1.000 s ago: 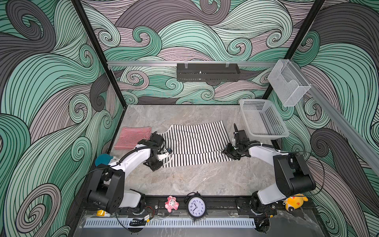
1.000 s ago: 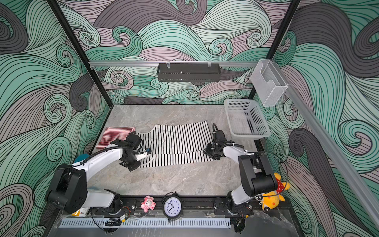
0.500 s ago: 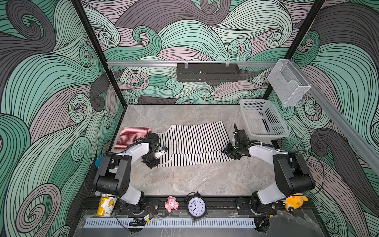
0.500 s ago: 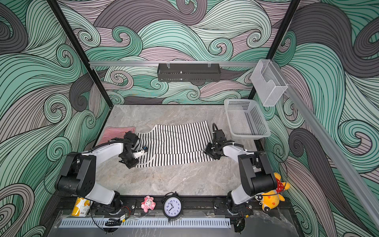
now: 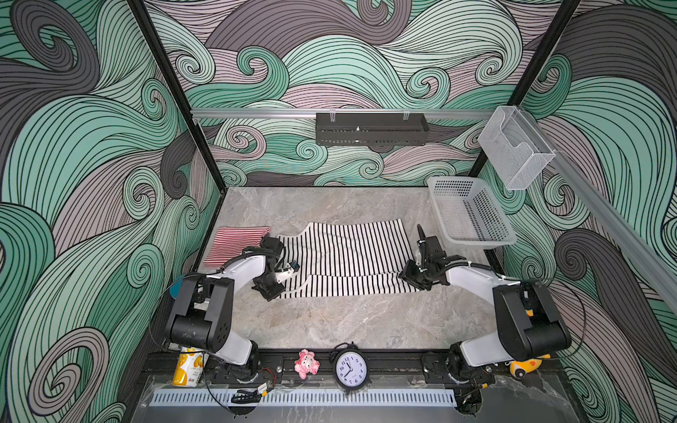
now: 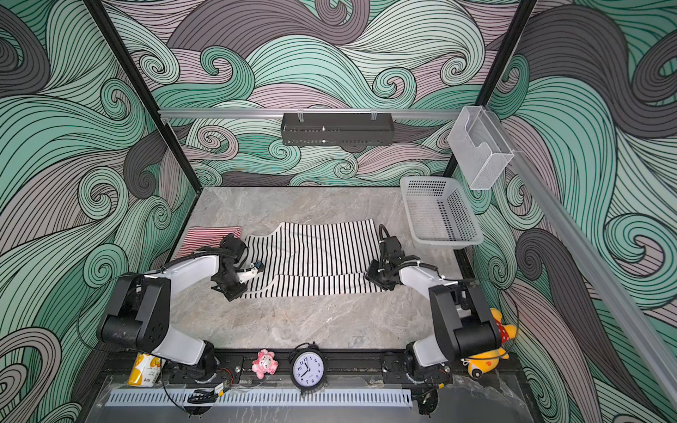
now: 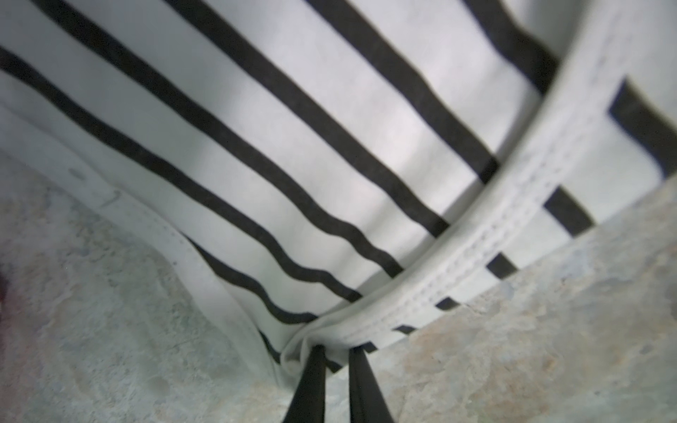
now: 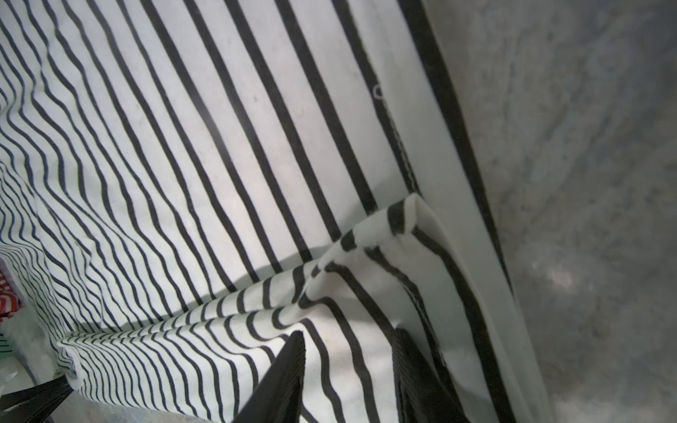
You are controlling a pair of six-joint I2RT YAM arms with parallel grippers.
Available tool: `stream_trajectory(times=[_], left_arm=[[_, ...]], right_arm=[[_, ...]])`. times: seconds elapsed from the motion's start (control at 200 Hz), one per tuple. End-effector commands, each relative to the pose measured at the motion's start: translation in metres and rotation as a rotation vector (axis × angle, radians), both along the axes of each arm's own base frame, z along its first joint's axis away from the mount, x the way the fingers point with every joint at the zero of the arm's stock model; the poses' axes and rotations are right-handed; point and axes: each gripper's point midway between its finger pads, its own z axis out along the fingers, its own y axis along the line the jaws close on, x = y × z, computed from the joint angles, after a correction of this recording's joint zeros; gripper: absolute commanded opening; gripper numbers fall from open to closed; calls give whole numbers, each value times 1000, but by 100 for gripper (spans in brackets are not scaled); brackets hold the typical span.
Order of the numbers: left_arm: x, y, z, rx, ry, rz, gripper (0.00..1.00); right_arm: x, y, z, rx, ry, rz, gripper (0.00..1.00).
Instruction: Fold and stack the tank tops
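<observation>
L fingers [image 7: 309, 384]: pinching white trim [image 7: 476, 234] of black-and-white striped knit tank top [image 5: 344, 256].
R fingers [image 8: 282, 373]: parted over its bunched hem corner.
Handling: light, floppy; prob. sags btwn grips.
Hold: trim, hem edges.

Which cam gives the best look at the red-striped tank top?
Both top views: nearly the whole red-striped tank top shows, lying flat. Right wrist catches only a red sliver; left wrist shows nothing recognisable of it.
</observation>
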Motion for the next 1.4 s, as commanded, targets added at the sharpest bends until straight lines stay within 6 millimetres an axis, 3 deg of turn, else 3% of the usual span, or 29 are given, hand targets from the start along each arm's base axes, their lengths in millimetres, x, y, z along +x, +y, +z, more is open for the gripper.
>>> stream_trajectory(times=[0.0, 0.15, 0.34, 0.521, 0.591, 0.771, 0.986, 1.171, 1.396], left_arm=[[-39, 15, -18, 54, 142, -33, 14], [-50, 16, -20, 53, 179, -53, 14], [-61, 23, -19, 84, 207, -87, 14], [-53, 19, 3, 55, 175, -86, 14], [-40, 12, 19, 26, 137, -75, 16], [15, -12, 65, -85, 5, -8, 23], [125, -53, 108, -270, -173, 156, 25], [207, -82, 106, -381, -214, 242, 26], [271, -105, 80, -444, -188, 306, 27]], right_arm=[[-52, -21, -19, -95, 141, -35, 42], [-78, -23, -19, -84, 155, -44, 42], [-91, -15, -12, -46, 160, -28, 43], [-71, -11, 32, -30, 43, 3, 47], [-55, -11, 53, -48, -12, 14, 49], [2, -9, 86, -77, -87, 38, 49], [101, -20, 96, -109, -111, 26, 45], [164, -33, 82, -190, -95, 13, 43], [198, -46, 46, -203, -13, 3, 43]])
